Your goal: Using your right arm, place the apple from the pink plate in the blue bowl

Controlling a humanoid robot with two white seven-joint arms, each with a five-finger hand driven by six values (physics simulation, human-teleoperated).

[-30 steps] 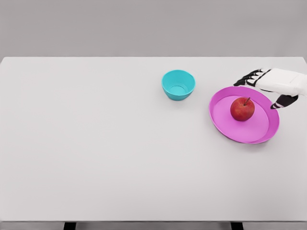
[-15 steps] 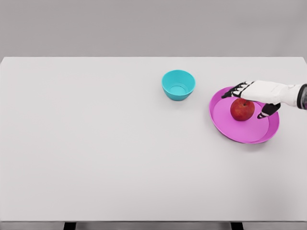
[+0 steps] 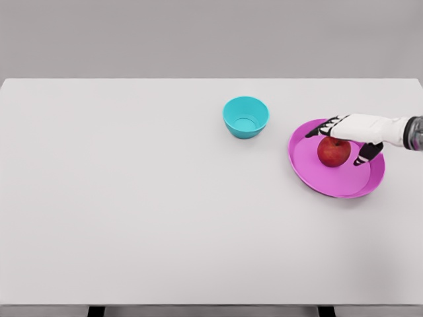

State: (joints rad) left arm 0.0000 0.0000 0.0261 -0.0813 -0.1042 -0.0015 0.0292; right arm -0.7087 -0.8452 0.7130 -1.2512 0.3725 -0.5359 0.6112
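A red apple (image 3: pixel 332 153) lies on the pink plate (image 3: pixel 330 179) at the right of the table. My right hand (image 3: pixel 338 139) reaches in from the right edge and sits over the top of the apple. Its black-tipped fingers (image 3: pixel 318 129) stretch past the apple's far left side and the thumb (image 3: pixel 367 154) hangs by its right side. The fingers look spread, not clamped, and the apple rests on the plate. The blue bowl (image 3: pixel 246 116) stands upright to the left of the plate, with nothing inside it. My left arm is out of view.
The white table (image 3: pixel 132 198) spans the whole view, with its front edge near the bottom of the picture and its far edge against a grey wall. A narrow gap separates the bowl from the plate.
My right hand came in from the plate's far right rim and moved left over the apple. In the last half second it only settled a little lower. The apple stays put.
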